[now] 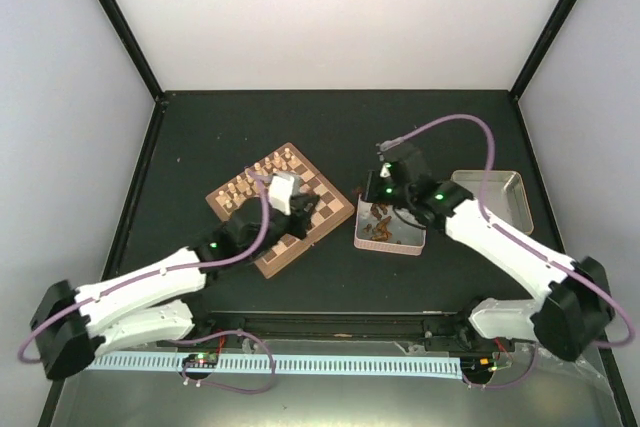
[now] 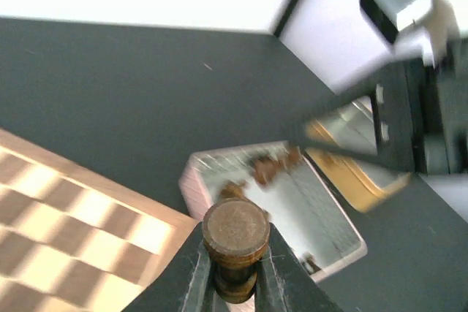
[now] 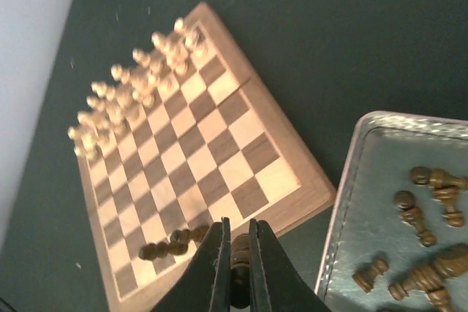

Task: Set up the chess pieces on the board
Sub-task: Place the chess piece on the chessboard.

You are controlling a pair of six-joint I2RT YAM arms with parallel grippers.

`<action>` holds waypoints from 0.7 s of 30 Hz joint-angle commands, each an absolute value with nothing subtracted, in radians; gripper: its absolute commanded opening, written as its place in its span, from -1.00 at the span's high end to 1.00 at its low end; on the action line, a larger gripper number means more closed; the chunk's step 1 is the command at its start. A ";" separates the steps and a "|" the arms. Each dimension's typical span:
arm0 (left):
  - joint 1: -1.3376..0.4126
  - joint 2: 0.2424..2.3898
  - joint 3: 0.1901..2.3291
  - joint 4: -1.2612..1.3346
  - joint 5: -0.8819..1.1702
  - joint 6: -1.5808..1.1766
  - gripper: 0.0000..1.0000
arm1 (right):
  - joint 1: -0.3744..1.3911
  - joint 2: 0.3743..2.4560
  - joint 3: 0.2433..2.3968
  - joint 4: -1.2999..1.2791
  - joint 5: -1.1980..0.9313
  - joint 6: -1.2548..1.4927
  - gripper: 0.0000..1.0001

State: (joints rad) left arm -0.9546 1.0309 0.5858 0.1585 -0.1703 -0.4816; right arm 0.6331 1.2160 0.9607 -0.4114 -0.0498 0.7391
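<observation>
A dark chess piece (image 2: 234, 228), round end toward the lens, is pinched between the fingers of the left gripper (image 2: 235, 253) at the bottom centre of the left wrist view, at the board's edge nearest the tin. The board (image 1: 295, 242) lies left of centre on the dark table (image 1: 330, 127) in the overhead view. The right gripper (image 3: 239, 239) is pressed together on a second dark piece (image 3: 239, 255) at the bottom of its own wrist view, between board and tin.

The silvery tin (image 3: 365, 202), lower right there, holds loose dark pieces (image 3: 417, 210) lying on their sides. A tray (image 1: 495, 202) sits just right of the tin; it looks grey from overhead and tan outside in the left wrist view.

Only the right wrist view shows a few dark pieces (image 3: 172, 242) clustered on the board's lower squares; pale pieces (image 3: 131, 85) line its upper-left rows.
</observation>
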 commanded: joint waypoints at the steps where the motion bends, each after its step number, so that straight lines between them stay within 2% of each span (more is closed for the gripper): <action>1: -0.849 0.847 0.589 -0.066 -0.295 -0.445 0.94 | 0.740 1.342 1.028 -0.424 0.052 0.617 0.92; 7: -0.783 0.583 0.534 -0.141 -0.396 -0.465 0.89 | 0.855 1.542 1.117 -0.413 0.093 0.588 0.92; 11: -0.769 0.489 0.525 -0.217 -0.440 -0.481 0.88 | 0.888 1.624 1.144 -0.385 0.078 0.578 0.92; 21: -0.757 0.459 0.492 -0.238 -0.445 -0.522 0.87 | 0.935 1.775 1.200 -0.344 0.140 0.543 0.92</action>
State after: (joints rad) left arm -0.7666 0.4564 0.4900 -0.2161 -0.4244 -0.5026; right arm 0.9237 1.7504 1.1763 -0.3840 0.0814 0.5663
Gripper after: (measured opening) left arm 0.127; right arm 0.068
